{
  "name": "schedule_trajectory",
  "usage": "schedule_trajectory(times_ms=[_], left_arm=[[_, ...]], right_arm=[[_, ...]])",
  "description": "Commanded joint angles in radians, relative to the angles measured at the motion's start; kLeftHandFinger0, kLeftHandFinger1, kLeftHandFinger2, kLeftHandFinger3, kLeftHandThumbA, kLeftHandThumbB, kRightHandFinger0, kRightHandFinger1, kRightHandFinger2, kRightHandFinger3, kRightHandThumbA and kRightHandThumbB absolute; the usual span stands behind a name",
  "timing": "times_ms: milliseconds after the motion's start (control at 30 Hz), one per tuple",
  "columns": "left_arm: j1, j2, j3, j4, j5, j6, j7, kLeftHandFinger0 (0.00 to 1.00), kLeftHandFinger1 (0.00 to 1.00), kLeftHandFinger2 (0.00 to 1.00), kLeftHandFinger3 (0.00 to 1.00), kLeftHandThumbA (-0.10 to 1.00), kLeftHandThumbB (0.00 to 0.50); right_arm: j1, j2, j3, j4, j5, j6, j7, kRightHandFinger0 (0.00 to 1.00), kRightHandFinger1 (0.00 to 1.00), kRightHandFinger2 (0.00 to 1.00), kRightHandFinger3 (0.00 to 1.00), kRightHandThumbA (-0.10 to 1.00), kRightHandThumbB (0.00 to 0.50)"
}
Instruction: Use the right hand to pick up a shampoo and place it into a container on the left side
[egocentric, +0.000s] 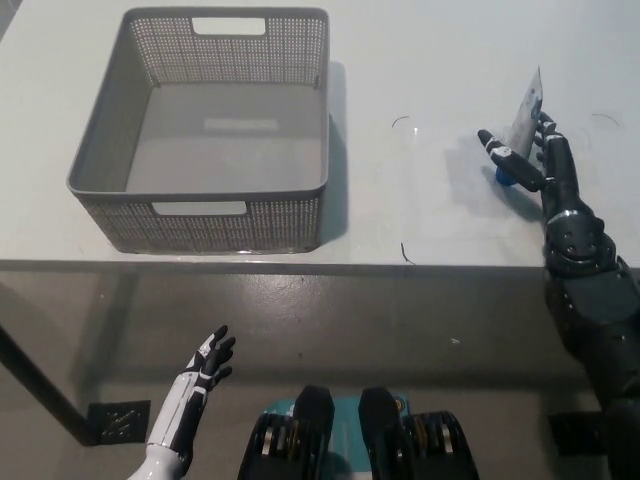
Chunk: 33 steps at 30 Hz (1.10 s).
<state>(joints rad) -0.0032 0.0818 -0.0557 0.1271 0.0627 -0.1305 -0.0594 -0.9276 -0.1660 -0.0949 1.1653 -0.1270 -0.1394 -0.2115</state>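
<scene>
So there's one grey basket on the white table, nothing in it. One shampoo tube stands blue cap down, well off to the basket's right. The black right hand is right at the tube with fingers spread around it, can't tell if it's actually gripping. White left hand hangs below the basket, off the table, fingers apart, holding nothing.
</scene>
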Motion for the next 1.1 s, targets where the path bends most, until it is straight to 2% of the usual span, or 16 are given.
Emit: schedule_trajectory(times_ms=[0, 133, 233, 267, 300, 333, 367, 400, 433, 467, 533, 567, 667, 767, 900, 1067], left_arm=[[-0.024, 0.002, 0.001, -0.019, 0.001, -0.021, 0.000, 1.00, 1.00, 1.00, 1.00, 1.00, 0.200], [-0.026, 0.004, -0.001, -0.022, 0.004, -0.021, -0.002, 1.00, 1.00, 1.00, 1.00, 1.00, 0.211], [-0.029, 0.004, 0.000, -0.025, 0.001, -0.017, -0.003, 1.00, 1.00, 1.00, 1.00, 1.00, 0.205], [-0.030, 0.003, 0.000, -0.026, 0.000, -0.015, -0.003, 1.00, 1.00, 1.00, 1.00, 1.00, 0.208], [-0.033, 0.004, 0.000, -0.025, 0.000, -0.013, -0.004, 1.00, 1.00, 1.00, 1.00, 1.00, 0.215], [-0.034, 0.005, 0.000, -0.026, 0.001, -0.012, -0.004, 1.00, 1.00, 1.00, 1.00, 1.00, 0.216], [-0.035, 0.005, 0.000, -0.027, 0.001, -0.012, -0.004, 1.00, 1.00, 1.00, 1.00, 1.00, 0.217], [-0.041, 0.006, 0.001, -0.026, 0.000, -0.009, -0.004, 1.00, 1.00, 1.00, 1.00, 1.00, 0.218], [-0.043, 0.007, 0.002, -0.026, 0.001, -0.008, -0.004, 1.00, 1.00, 1.00, 1.00, 1.00, 0.220], [-0.046, 0.008, 0.003, -0.028, 0.000, -0.004, -0.004, 1.00, 1.00, 1.00, 1.00, 1.00, 0.222], [-0.049, 0.011, 0.004, -0.026, 0.000, -0.009, -0.005, 1.00, 1.00, 1.00, 1.00, 1.00, 0.219], [-0.051, 0.011, 0.005, -0.020, -0.002, -0.020, -0.005, 1.00, 1.00, 1.00, 1.00, 1.00, 0.209], [-0.049, 0.011, 0.005, -0.022, -0.005, -0.011, -0.007, 1.00, 1.00, 1.00, 1.00, 1.00, 0.205], [-0.053, 0.011, 0.008, -0.014, -0.008, -0.019, -0.006, 1.00, 1.00, 1.00, 1.00, 1.00, 0.199], [-0.057, 0.016, 0.007, -0.013, 0.001, -0.017, -0.004, 1.00, 1.00, 1.00, 1.00, 1.00, 0.186], [-0.057, 0.014, 0.008, -0.004, -0.001, -0.026, -0.003, 1.00, 1.00, 1.00, 1.00, 1.00, 0.177]], right_arm=[[-0.101, 0.005, 0.016, 0.043, 0.011, -0.070, -0.021, 1.00, 1.00, 1.00, 1.00, 0.85, 0.441], [-0.124, 0.013, 0.014, 0.090, 0.021, -0.104, -0.027, 1.00, 1.00, 1.00, 1.00, 0.81, 0.437], [-0.145, 0.029, -0.039, 0.126, 0.074, -0.142, -0.055, 1.00, 1.00, 1.00, 1.00, 0.58, 0.424], [-0.152, 0.032, -0.036, 0.133, 0.064, -0.140, -0.096, 0.67, 0.67, 0.78, 1.00, 0.42, 0.354], [-0.163, 0.037, -0.040, 0.145, 0.057, -0.147, -0.161, 0.36, 0.41, 0.49, 0.68, 0.22, 0.300], [-0.166, 0.039, -0.038, 0.152, 0.050, -0.167, -0.195, 0.06, 0.17, 0.29, 0.29, -0.05, 0.283], [-0.167, 0.040, -0.034, 0.155, 0.042, -0.183, -0.223, 0.01, 0.07, 0.25, 0.20, -0.09, 0.237], [-0.171, 0.041, -0.037, 0.158, 0.046, -0.186, -0.231, 0.00, 0.06, 0.36, 0.28, -0.10, 0.189], [-0.172, 0.040, -0.036, 0.159, 0.046, -0.190, -0.232, 0.00, 0.12, 0.47, 0.40, -0.10, 0.174], [-0.172, 0.039, -0.032, 0.160, 0.043, -0.204, -0.234, 0.00, 0.15, 0.51, 0.46, -0.10, 0.168], [-0.173, 0.039, -0.026, 0.162, 0.041, -0.210, -0.237, 0.00, 0.15, 0.52, 0.48, -0.10, 0.167], [-0.172, 0.038, -0.027, 0.162, 0.044, -0.214, -0.235, 0.00, 0.18, 0.55, 0.52, -0.10, 0.149], [-0.170, 0.035, -0.039, 0.158, 0.064, -0.205, -0.213, 0.00, 0.19, 0.60, 0.57, -0.10, 0.140], [-0.171, 0.034, -0.042, 0.156, 0.072, -0.209, -0.210, 0.00, 0.24, 0.63, 0.62, -0.10, 0.122], [-0.173, 0.034, -0.048, 0.158, 0.083, -0.235, -0.219, 0.00, 0.26, 0.63, 0.63, -0.10, 0.154], [-0.182, 0.037, -0.055, 0.122, 0.097, -0.254, -0.231, 0.00, 0.29, 0.64, 0.64, -0.10, 0.147]])
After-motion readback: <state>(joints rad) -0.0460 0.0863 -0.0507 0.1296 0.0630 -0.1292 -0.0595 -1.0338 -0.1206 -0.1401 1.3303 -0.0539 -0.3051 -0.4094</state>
